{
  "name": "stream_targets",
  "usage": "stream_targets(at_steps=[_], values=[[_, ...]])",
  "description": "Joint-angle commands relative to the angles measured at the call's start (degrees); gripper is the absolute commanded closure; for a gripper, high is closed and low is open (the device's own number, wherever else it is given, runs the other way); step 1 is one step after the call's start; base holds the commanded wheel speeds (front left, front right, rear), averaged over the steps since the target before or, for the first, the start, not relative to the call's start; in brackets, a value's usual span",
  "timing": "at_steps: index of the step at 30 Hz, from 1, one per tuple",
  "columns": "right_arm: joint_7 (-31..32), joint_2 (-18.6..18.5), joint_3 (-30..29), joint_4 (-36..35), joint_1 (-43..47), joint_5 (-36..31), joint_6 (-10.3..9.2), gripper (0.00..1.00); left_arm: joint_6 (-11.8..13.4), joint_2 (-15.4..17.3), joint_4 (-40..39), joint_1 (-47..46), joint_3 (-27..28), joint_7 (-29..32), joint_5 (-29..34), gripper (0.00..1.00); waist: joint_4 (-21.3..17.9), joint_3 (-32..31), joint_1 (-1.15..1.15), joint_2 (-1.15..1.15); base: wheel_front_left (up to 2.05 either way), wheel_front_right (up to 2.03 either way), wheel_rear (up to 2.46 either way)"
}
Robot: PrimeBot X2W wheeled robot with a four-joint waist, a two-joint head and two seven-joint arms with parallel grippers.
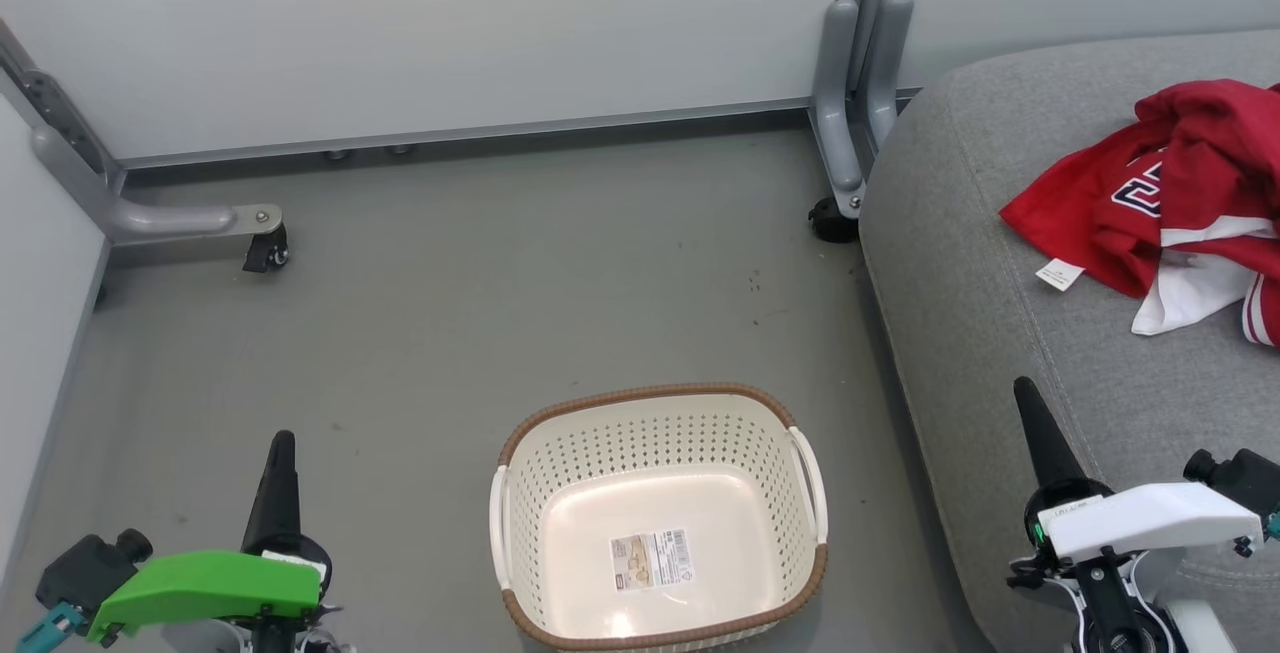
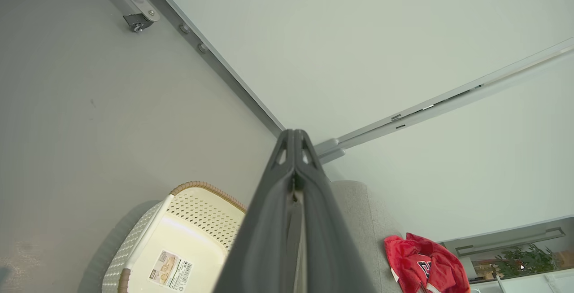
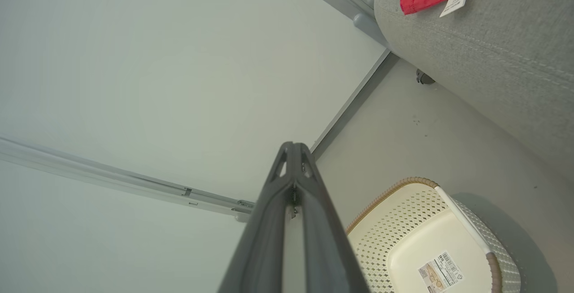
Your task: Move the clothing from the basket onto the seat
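Clothing (image 1: 1170,183) heaped on seat (image 1: 960,283); basket (image 1: 655,523) on floor (image 1: 450,283) alongside; left fingers (image 1: 278,478), right fingers (image 1: 1040,428) pressed together, gripping nothing.

Open floor (image 1: 450,313) surrounds the basket (image 1: 655,403); seat (image 1: 960,313) flanks its right.

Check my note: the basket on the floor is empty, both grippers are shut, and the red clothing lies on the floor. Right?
Wrong in one respect: the clothing lies on the seat, not the floor, as the head view shows. The rest stands: the basket on the floor is empty, and the left gripper and right gripper are shut.
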Motion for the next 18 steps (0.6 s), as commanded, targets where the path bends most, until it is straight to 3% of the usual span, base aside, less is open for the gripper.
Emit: stream_targets(at_steps=[1, 18], values=[[0.2, -0.4, -0.2, 0.0, -1.2, 1.6, 0.03, 1.00, -0.5, 0.0, -0.2, -1.4, 0.5, 0.3, -1.6, 1.00, 0.0, 0.0, 0.00, 0.00, 0.00, 0.00, 0.00], [1.8, -0.4, -1.3, 2.2, -2.6, 11.1, 0.03, 1.00, -1.5, -0.6, 0.7, -2.6, 2.2, 2.8, -10.6, 1.00, 0.2, -0.6, 0.00, 0.00, 0.00, 0.00, 0.00]])
